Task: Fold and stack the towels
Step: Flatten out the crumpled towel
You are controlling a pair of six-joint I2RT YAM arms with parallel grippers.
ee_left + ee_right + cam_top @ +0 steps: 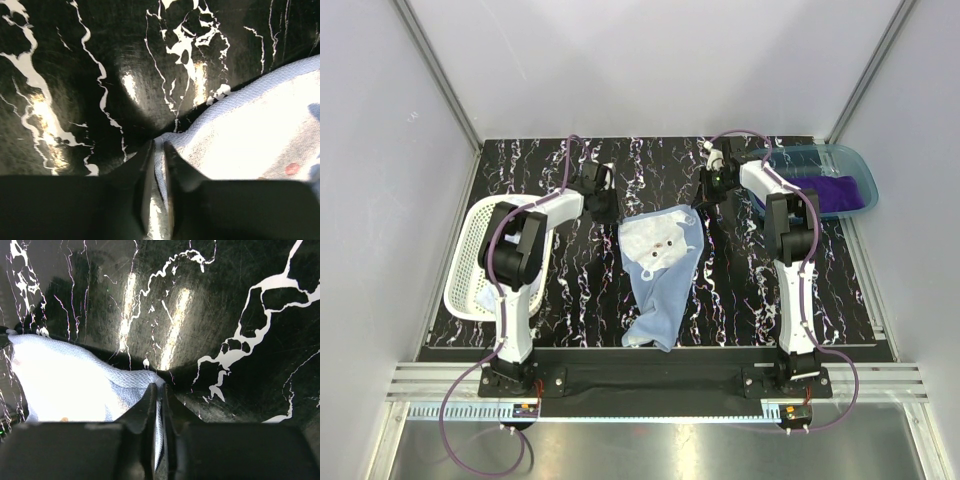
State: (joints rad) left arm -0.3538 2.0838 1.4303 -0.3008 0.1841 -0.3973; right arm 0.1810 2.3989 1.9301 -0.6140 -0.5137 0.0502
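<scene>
On the black marbled desk [520, 160], seen from the top camera, the light blue bear towel [660, 270] lies pretty much dead centre between the two arms. It's spread wide at the far end and narrows to a crumpled tail at the near edge. The left end effector [605, 208] sits at its far-left corner and the right end effector [708, 195] at its far-right corner. Off to the left is the white perforated basket [470, 240], with a bit of pale blue cloth [480, 297] in its near end. At the far right, the purple towel [835, 190] sits inside the teal bin [810, 150].

The left wrist cam shows the fingers nearly together, with only a thin gap, pinching the corner of the bear towel right at the tips. The rest of the fabric spreads out to the right over the desk.

Same deal on the right wrist cam, just mirrored. The jaws are squeezed down to a sliver on the towel's other corner, and the cloth runs off to the left. The weave is sharp along the hem and blown out white further in.
</scene>
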